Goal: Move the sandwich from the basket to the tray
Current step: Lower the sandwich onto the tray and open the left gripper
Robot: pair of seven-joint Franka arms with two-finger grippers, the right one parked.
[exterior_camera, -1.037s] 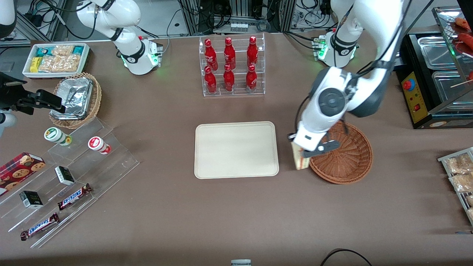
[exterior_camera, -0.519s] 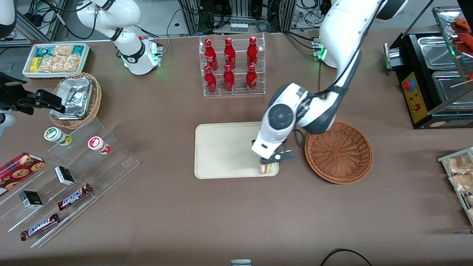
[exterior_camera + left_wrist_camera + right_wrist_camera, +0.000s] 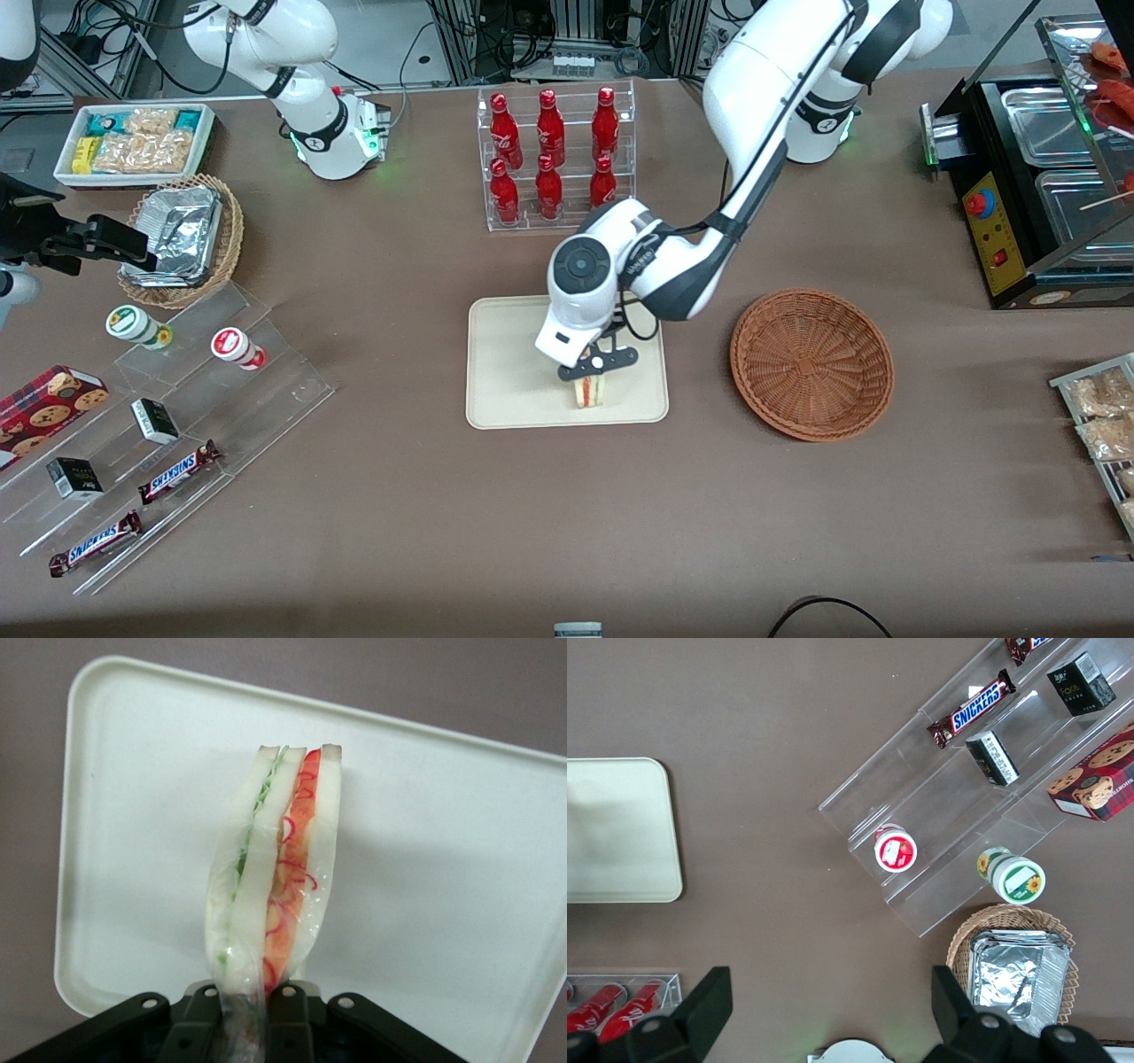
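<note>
Left wrist view: the sandwich (image 3: 275, 877) hangs pinched at one end between the black fingers (image 3: 288, 1014) of the gripper (image 3: 248, 1019), which are clamped together on its clear wrap. Its cut side faces the camera, showing white bread, a green layer and a red and orange layer, all above the cream tray (image 3: 443, 859). Whether the sandwich touches the tray surface cannot be told here.

The front view adds what the wrist camera cannot: the gripper (image 3: 592, 372) is over the part of the tray (image 3: 505, 354) nearest that camera, with the sandwich (image 3: 591, 391) showing just beneath it, close to the tray's near rim. The reddish-brown basket (image 3: 811, 363) sits beside the tray, toward the working arm's end of the table, with nothing in it. The rack of red bottles (image 3: 554, 159) stands farther from the front camera than the tray. The right wrist view catches only one end of the tray (image 3: 620, 833), bare, and neither the sandwich nor the gripper holding it.

Half a second ago the gripper held the sandwich at the tray's corner next to the basket; a second ago it was at the basket's rim. It has since moved inward along the tray's near edge.

In the front view the arm's wrist covers most of the gripper, and the top of the sandwich is hidden.
</note>
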